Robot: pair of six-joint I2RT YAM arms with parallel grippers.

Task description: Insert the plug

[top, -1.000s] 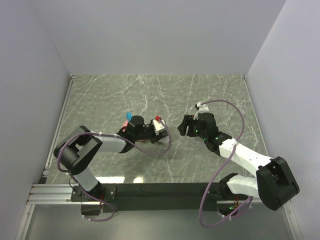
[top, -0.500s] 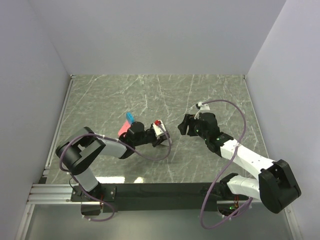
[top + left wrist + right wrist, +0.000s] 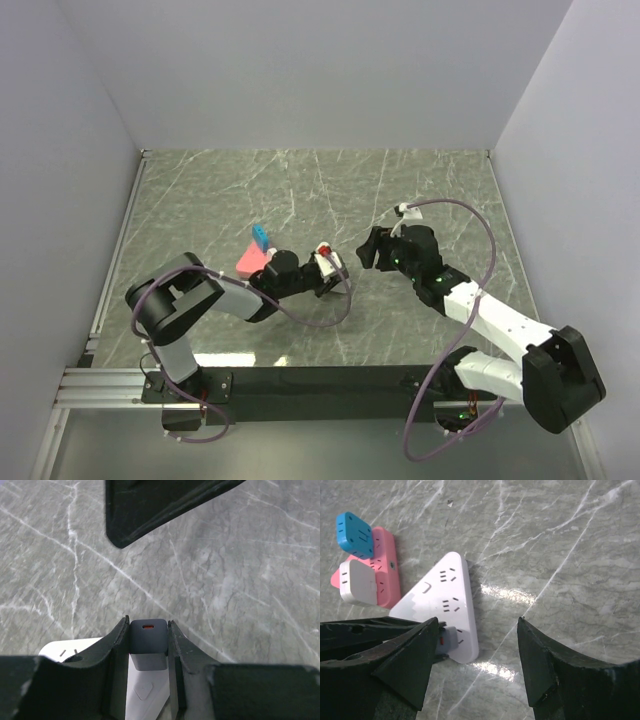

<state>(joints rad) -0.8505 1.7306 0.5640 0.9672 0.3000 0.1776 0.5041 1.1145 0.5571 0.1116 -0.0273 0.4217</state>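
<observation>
The left jaws are clamped on the grey plug (image 3: 148, 636), one finger on each flat side, so its orange-marked end faces the wrist camera and its pin side, I judge, points at the white triangular strip (image 3: 447, 592) held up off the tabletop (image 3: 555, 550). Holding it by the sides probably keeps the pins square to the sockets and leaves the end free for a push. In the right wrist view the plug sits at the strip's 6 o'clock corner, on or just over its face; whether the pins are seated I cannot tell. The right jaws stand wide open with nothing between them, at 3 o'clock of the plug seen from above, likely placed to steady the strip. A pink strip (image 3: 382, 587), with a blue adapter (image 3: 354, 534) at its far end, lies just beside the white one at its 9 o'clock.
</observation>
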